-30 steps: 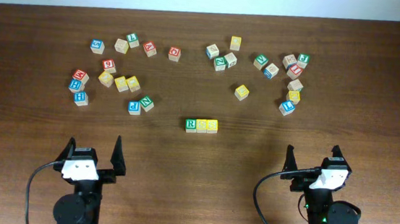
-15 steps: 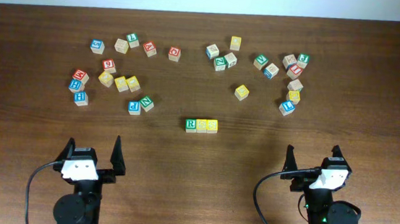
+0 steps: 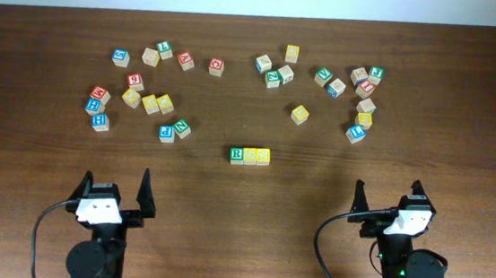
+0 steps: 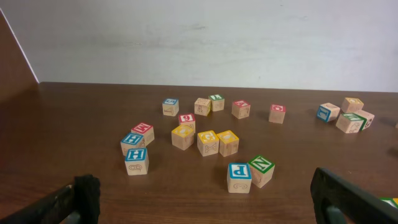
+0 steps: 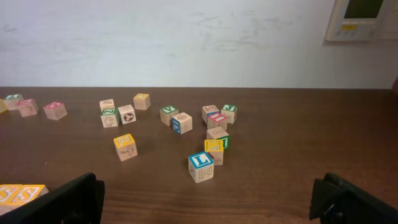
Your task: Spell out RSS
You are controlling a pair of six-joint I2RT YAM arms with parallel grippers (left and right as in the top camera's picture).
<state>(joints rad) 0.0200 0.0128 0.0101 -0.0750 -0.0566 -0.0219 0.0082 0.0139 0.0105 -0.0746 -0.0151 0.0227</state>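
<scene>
Overhead: R block (image 3: 237, 154), first S block (image 3: 250, 155) and second S block (image 3: 263, 157) sit side by side, touching, at mid-table. The row's long axis runs 9 to 3 o'clock and reads R-S-S from the robot's side. Judgement: the word looks complete, nothing left to place. Left gripper (image 3: 118, 182) is raised above the table (image 3: 239, 246), fingers spread wide, nothing between them. Right gripper (image 3: 388, 192) is likewise spread and holding nothing. The row lies at about 2 o'clock from the left gripper and about 10 o'clock from the right, well apart from both. Neither arm is clearly nearer; the R end faces left, the S end faces right. Right wrist view catches the two yellow S tops at its lower-left edge. Loose blocks lie scattered in two groups toward 12 o'clock, well clear of the row. The nearest stray is a lone yellow block (image 3: 299, 115) at roughly 1 o'clock from the row. No tray, bin or other container in view. If any move follows, I'd expect only a tidy-up nudge along the row axis.
</scene>
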